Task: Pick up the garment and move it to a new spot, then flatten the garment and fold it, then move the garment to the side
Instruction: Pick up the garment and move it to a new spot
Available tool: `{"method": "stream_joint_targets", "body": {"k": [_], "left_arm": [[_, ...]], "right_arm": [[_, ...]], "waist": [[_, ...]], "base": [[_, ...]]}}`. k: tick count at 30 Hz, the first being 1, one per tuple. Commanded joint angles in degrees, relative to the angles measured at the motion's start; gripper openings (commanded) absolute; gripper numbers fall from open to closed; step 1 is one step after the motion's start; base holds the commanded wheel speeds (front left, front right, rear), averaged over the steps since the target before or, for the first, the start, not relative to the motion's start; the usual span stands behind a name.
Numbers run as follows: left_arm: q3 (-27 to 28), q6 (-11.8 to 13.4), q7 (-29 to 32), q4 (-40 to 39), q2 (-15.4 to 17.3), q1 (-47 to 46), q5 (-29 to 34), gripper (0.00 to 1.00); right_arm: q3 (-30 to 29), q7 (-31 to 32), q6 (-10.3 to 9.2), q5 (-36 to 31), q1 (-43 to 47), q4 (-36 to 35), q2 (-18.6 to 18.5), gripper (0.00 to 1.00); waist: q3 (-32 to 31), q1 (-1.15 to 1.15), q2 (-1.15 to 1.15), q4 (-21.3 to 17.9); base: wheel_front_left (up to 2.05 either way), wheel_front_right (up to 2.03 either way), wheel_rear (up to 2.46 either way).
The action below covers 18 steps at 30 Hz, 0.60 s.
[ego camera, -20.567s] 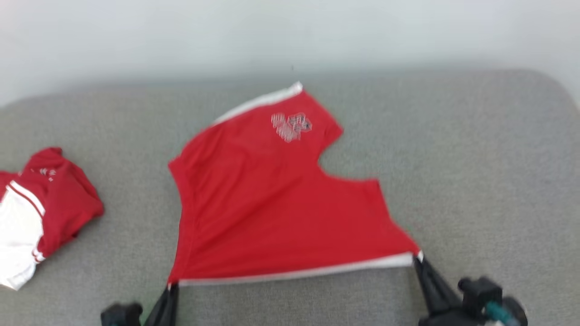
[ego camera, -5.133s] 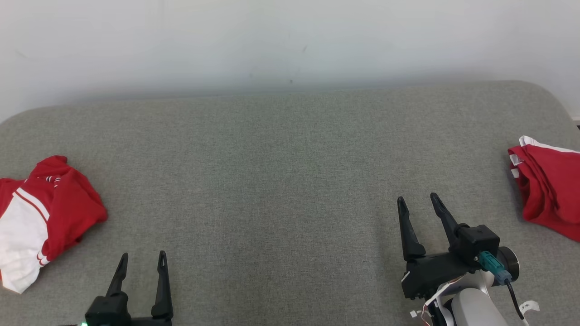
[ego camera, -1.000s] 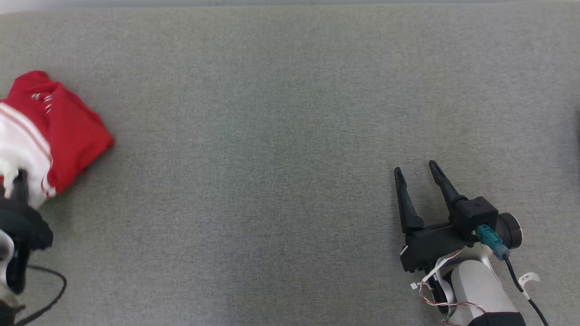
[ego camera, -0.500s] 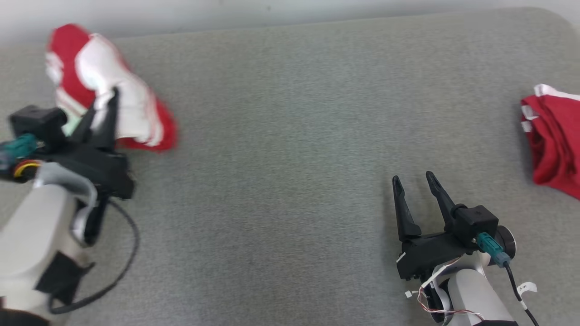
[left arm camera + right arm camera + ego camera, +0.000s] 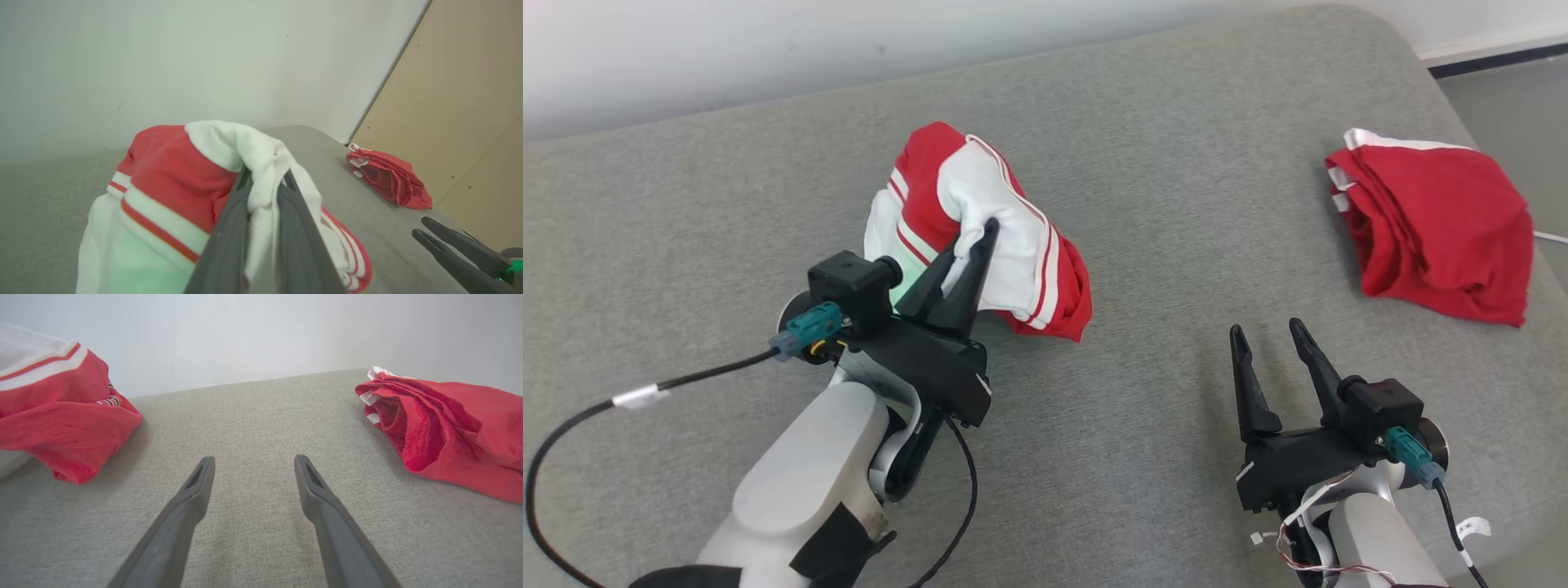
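The garment (image 5: pixel 1013 245) is a bunched red and white piece with red stripes, held up over the middle of the grey cushion (image 5: pixel 1160 155). My left gripper (image 5: pixel 974 237) is shut on a white fold of it. In the left wrist view, white cloth of the garment (image 5: pixel 163 179) is pinched between my left gripper's (image 5: pixel 266 173) two dark fingers. My right gripper (image 5: pixel 1264 327) stands open at the lower right, holding nothing, just above the cushion. From the right wrist, my right gripper (image 5: pixel 254 458) points at bare cushion, with the garment (image 5: pixel 61 416) at the left.
A second red garment (image 5: pixel 1437 229) lies folded near the cushion's right edge, also seen as a red bundle (image 5: pixel 445 424) right of my right fingers. A pale wall runs behind. A beige panel (image 5: pixel 470 102) stands at the right. The cushion's rounded corner (image 5: pixel 1388 33) borders the floor.
My left gripper has carried the garment from the far left towards the middle of the cushion. The head camera has shifted. The right gripper has opened and moved a little.
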Motion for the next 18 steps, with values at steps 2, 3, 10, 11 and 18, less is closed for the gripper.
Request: {"method": "stream_joint_targets", "body": {"k": [2, 3, 10, 11, 18], "left_arm": [[0.97, 0.12, -0.42, 0.52, -0.57, 1.62, 2.03, 0.0], [2.17, 0.14, -0.39, 1.14, -0.97, 2.69, 2.1, 0.0], [11.9, 1.97, -0.34, 0.13, -1.66, 9.77, 9.15, 1.0], [14.34, 1.97, -0.34, -0.63, -2.02, 11.32, 9.57, 1.0], [26.38, 2.93, -0.34, -5.47, -2.77, 21.64, 17.68, 1.0]], "right_arm": [[0.41, 0.02, -0.14, 0.7, 0.26, 0.08, 0.2, 1.0], [0.71, 0.02, -0.14, 0.83, 0.23, 0.17, 0.19, 1.0], [0.95, 0.02, -0.14, 2.26, 1.05, -0.28, 0.17, 1.0], [0.8, 0.03, -0.14, 2.21, 1.12, -0.28, 0.18, 1.0], [-0.2, 0.02, -0.14, 2.93, 2.36, -0.61, 0.14, 1.0]], "waist": [[-0.49, 0.01, -0.01, -1.64], [-0.59, 0.01, -0.01, -1.87], [-1.43, 0.01, -0.01, -1.68], [-1.63, 0.01, -0.01, -1.4], [-3.27, 0.01, -0.01, 1.34]], "base": [[0.0, 0.0, 0.0], [0.0, 0.0, 0.0], [0.0, 0.0, 0.0], [0.0, 0.0, 0.0], [0.0, 0.0, 0.0]]}}
